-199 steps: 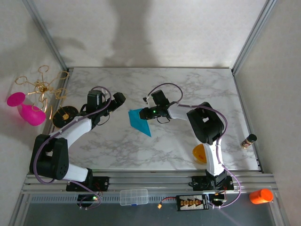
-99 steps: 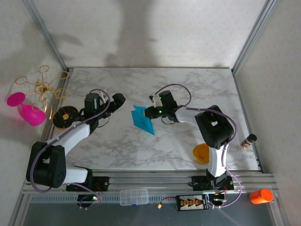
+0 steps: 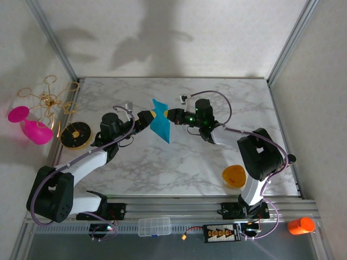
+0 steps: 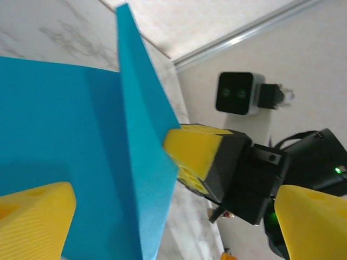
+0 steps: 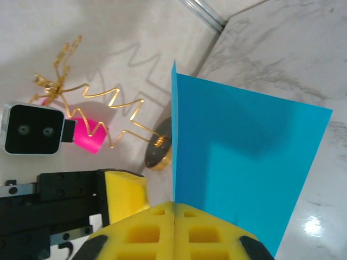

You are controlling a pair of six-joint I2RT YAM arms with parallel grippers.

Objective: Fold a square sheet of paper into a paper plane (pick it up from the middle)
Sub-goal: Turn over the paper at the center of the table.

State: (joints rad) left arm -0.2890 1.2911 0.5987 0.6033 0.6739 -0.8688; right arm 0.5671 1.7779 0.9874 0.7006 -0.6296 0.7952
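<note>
Right claw [image 5: 174,212] is clamped tight, yellow pads pressed flat together, and pinched in that seam is the teal sheet of paper [image 3: 160,123]. The sheet is held up on edge over the back-middle of the marble counter [image 3: 227,97], right between the two arms. From the right wrist you can see it is creased. One flap stands straight up out of the pads, and the other panel spreads away to the right above the marble. Whether its lower corner touches the counter, I cannot tell from above.

Now the left claw [image 3: 147,116]: jaws wide apart, reaching in from the left, nose to nose with the right claw. From the left wrist, its yellow fingers [image 4: 33,216] sit at the two bottom corners of the picture, with the paper's folded edge running up between them. The near finger overlaps the blue panel, but contact there is hard to judge. The claw is open around the paper, not closed on it. Just past the fold, the right claw's pads bite onto the sheet's edge.

Elsewhere, a small orange bowl [image 3: 232,176] sits on the counter near the right arm's base, well apart from the paper. By the counter's left edge there's a black disc [image 3: 76,135], with a tangle of gold wire [image 3: 47,98] and a pink goblet [image 3: 28,125] beyond it.
</note>
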